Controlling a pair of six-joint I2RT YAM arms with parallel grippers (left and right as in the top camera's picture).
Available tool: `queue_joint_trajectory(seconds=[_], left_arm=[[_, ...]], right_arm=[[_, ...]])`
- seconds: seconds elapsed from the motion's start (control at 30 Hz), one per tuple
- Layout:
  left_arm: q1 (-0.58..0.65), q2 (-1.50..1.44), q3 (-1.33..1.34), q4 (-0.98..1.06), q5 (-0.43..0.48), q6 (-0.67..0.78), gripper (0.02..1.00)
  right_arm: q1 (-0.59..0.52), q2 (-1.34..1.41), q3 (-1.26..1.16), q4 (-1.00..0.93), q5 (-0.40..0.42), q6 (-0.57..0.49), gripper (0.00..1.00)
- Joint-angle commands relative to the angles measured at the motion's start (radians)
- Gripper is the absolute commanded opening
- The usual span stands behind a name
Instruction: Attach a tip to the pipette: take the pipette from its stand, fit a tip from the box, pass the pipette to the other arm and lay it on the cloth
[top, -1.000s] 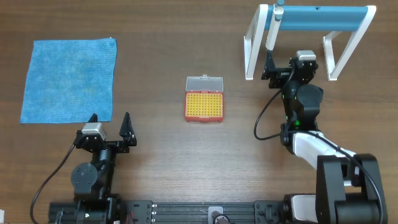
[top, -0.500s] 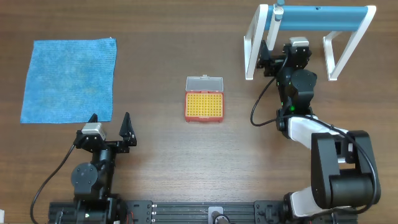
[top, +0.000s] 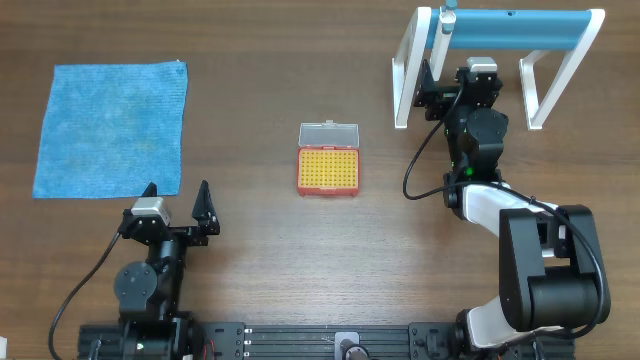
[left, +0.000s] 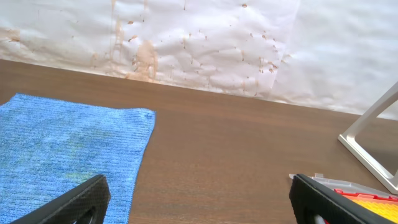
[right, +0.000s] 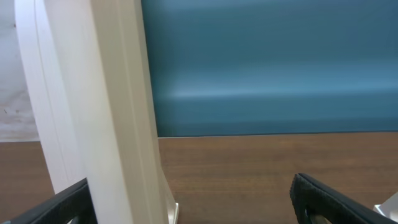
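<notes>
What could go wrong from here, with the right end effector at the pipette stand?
The open right end effector has a white upright close by one finger. Whether that is part of the stand or the pipette is unclear, so closing may clamp the wrong one. The tip box sits loose mid-table; a skewed press might shove it.

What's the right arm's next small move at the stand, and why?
Probably nudge the right pincer sideways until the white upright, likely the pipette, is centred before closing. The pincer is open at the stand, and the upright sits off-centre in its gap.
</notes>
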Motion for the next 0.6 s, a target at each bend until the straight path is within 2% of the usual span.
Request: queue_joint_trajectory(seconds=[0.03, 0.57, 0.6], left_arm=[[0.004, -0.005, -0.003, -0.005, -0.010, 0.009, 0.932], [0.004, -0.005, -0.003, -0.005, -0.010, 0.009, 0.934], [0.004, -0.005, -0.003, -0.005, -0.010, 0.009, 0.932]], right_arm=[[0.006, 0.011, 0.022, -0.001, 0.023, -0.014, 0.956], [0.006, 0.071, 0.083, -0.002, 0.013, -0.014, 0.954], [0.006, 0.071, 0.083, -0.002, 0.013, -0.013, 0.917]])
